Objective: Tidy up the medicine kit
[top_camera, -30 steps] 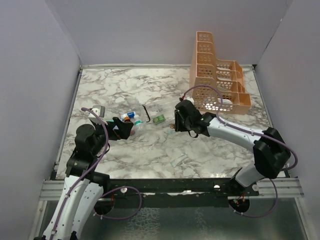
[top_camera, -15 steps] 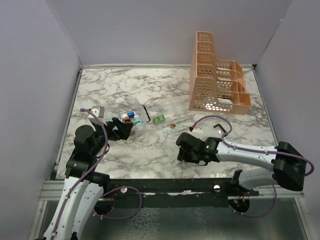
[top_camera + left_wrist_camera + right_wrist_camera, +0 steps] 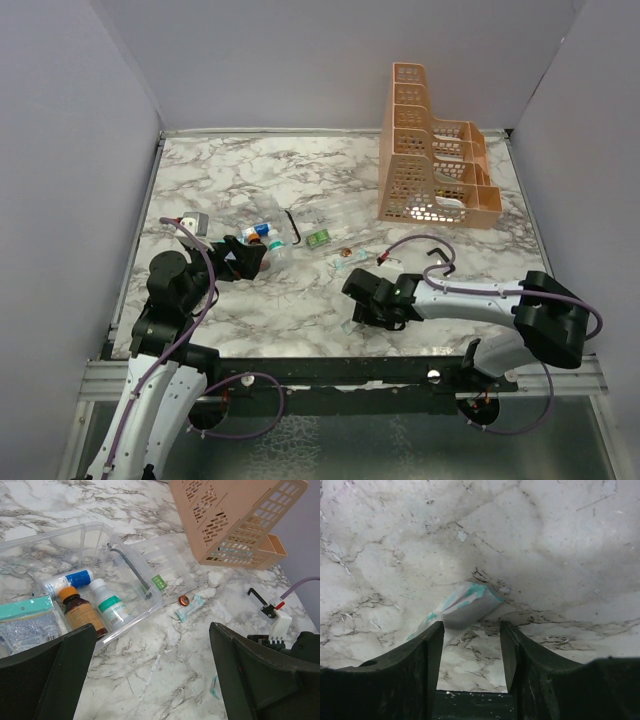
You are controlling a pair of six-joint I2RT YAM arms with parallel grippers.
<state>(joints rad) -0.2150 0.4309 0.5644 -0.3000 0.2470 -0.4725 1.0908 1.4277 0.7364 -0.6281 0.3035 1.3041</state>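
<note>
— Where's the small clear plastic medicine kit (image 3: 140, 612)?
— On the marble worktop (image 3: 150, 655), before the released left pincer (image 3: 152, 630). Labels on its bottles (image 3: 112, 611): unreadable.
— Right pincer (image 3: 470, 625)?
— Released, tips beside a white-teal packet (image 3: 465, 605).

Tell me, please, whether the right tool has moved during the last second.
Yes. The right tool has moved away from the orange rack toward the near edge of the table, and now straddles a small packet.
</note>
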